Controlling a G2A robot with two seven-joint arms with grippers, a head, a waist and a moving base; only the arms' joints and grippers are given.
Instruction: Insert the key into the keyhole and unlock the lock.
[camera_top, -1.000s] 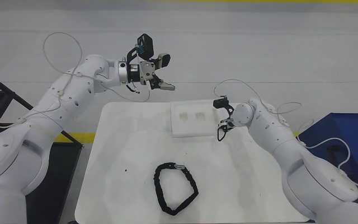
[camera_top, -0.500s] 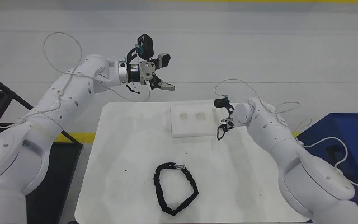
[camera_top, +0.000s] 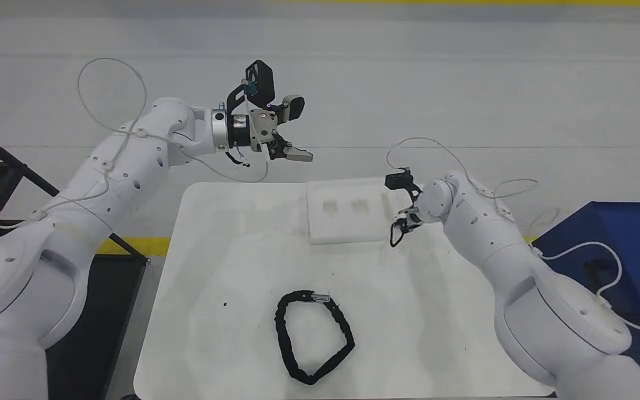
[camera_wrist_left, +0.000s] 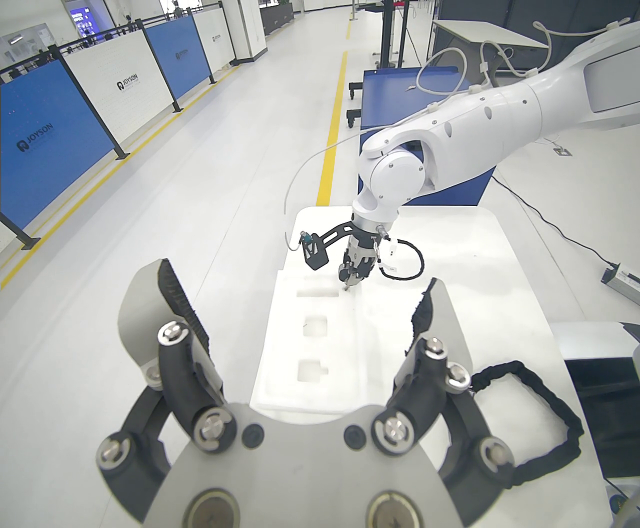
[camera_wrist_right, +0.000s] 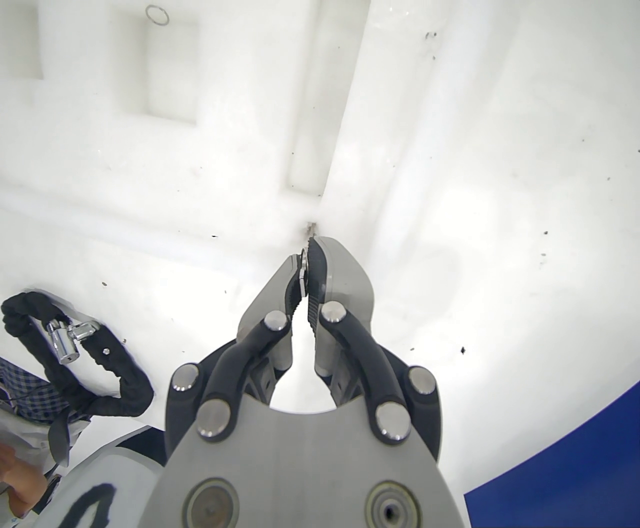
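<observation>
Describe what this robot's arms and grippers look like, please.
The left arm and right arm are glossy white rounded shells with thin white cables looped outside. The left gripper and right gripper each have two silver metal fingers, black ribbed pads, black links and round bolts.

A white table carries a white foam block near its far edge, with 3 recesses cut in a row. A blue cart stands near the table's right side. A yellow floor line meets that side. Blue-and-white barriers stand well beyond the table's far edge.
</observation>
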